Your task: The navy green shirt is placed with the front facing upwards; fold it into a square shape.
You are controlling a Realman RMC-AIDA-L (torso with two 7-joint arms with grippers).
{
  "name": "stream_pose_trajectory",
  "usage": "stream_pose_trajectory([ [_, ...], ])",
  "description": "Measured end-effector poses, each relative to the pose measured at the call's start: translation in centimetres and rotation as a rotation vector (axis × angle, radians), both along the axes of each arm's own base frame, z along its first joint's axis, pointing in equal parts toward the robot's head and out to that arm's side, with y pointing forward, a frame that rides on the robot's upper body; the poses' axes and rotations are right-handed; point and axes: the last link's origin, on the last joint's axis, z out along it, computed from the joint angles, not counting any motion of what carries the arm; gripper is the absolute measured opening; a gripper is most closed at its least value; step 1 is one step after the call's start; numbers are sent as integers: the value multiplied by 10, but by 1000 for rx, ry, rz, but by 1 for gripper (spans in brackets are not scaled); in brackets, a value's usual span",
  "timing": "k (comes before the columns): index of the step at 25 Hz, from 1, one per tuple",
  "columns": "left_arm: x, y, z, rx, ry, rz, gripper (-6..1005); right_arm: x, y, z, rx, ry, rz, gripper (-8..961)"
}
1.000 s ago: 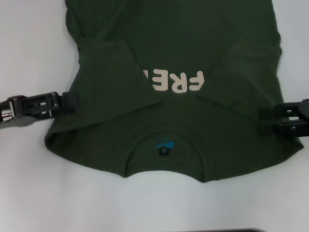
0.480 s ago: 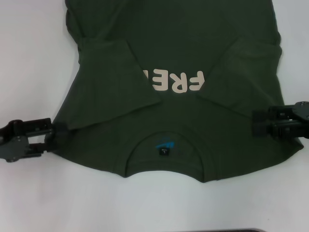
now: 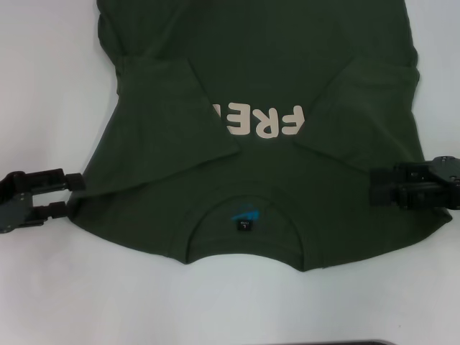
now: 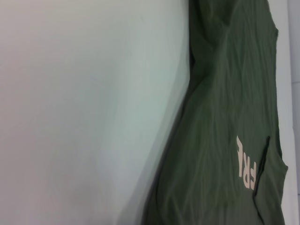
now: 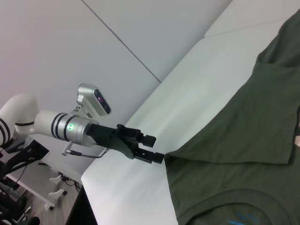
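Two grippers flank the near end of the navy green shirt (image 3: 251, 144), one at each shoulder, on a white table (image 3: 43, 93). The left gripper (image 3: 68, 194) sits at the shirt's left shoulder edge, its two black fingers (image 3: 56, 177) spread apart with the corner of cloth at their tips; the right wrist view shows the same fingers parted, the hem just meeting them, and whether any fabric lies between them cannot be told. The right gripper (image 3: 375, 185) lies over the opposite shoulder, on top of the cloth, fingers pointing inward; it is open.

Between the two tools the shirt lies flat, front up, collar and black neck tag (image 3: 246, 226) nearest the robot, its body running away from the robot toward the far side of the table. Both sleeves are turned in over the chest, partly covering the cream lettering (image 3: 262, 121).

Cloth lies inboard of each gripper, so the garment's long axis runs straight away from the line joining them. Judging from this, the coming fold likely calls for both shoulders to be carried together along that axis, away from the robot; both arms are equally placed to reach.
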Motion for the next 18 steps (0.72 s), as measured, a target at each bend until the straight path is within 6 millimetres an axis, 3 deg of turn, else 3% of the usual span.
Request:
stream_pose_trajectory([
  [18, -6, 6, -11, -45, 49, 57, 779, 1, 2, 1, 1, -4, -12, 777],
])
